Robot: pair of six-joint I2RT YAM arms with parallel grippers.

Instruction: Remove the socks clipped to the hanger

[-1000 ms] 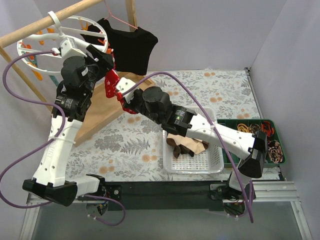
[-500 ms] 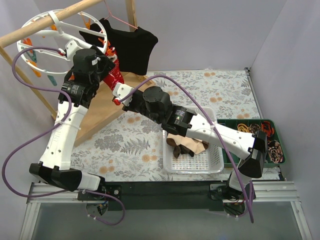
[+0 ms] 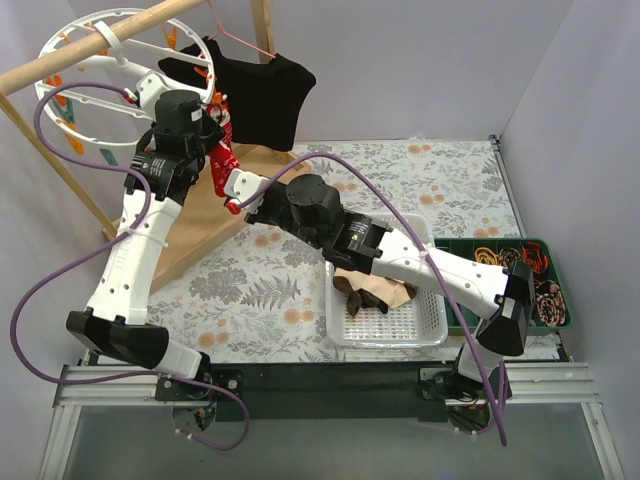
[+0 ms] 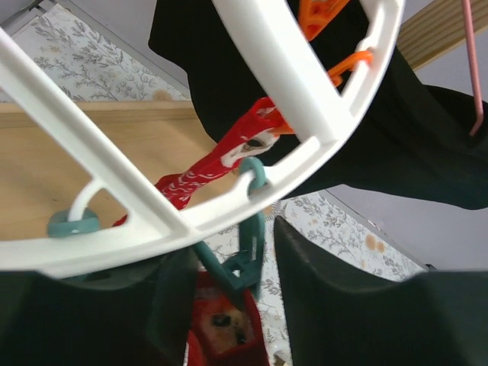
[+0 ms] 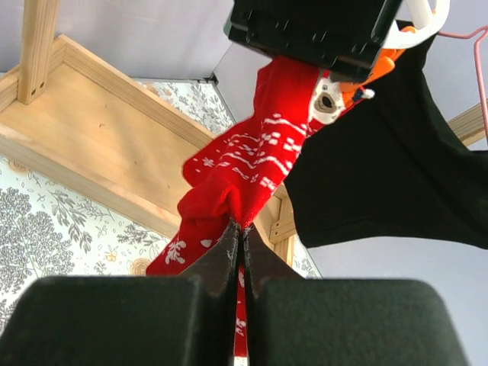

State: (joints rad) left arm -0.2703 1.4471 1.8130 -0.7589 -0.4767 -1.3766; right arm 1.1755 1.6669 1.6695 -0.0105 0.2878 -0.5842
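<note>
The white ring hanger [image 3: 108, 38] hangs from the wooden bar at the back left. A red sock [image 3: 222, 160] with white patterns hangs from it beside an orange clip [image 5: 371, 78]. My right gripper [image 3: 232, 185] is shut on the sock's lower part [image 5: 244, 168], its tips [image 5: 240, 229] pinching the fabric. My left gripper [image 3: 212, 125] is up at the ring [image 4: 274, 69]. Its jaws [image 4: 232, 252] stand on either side of a teal clip [image 4: 248, 255], and a narrow gap shows on the right. More red fabric shows below that clip.
A black T-shirt [image 3: 262, 95] on a pink wire hanger [image 3: 240, 40] hangs right of the ring. The wooden rack's base [image 3: 195, 230] lies under it. A white basket [image 3: 385, 340] holds brown and tan socks [image 3: 372, 290]. A green tray [image 3: 508, 272] sits at the right.
My left gripper has moved down and its jaws have narrowed around the teal clip. My right gripper has kept its hold on the red sock and stayed in about the same place.
</note>
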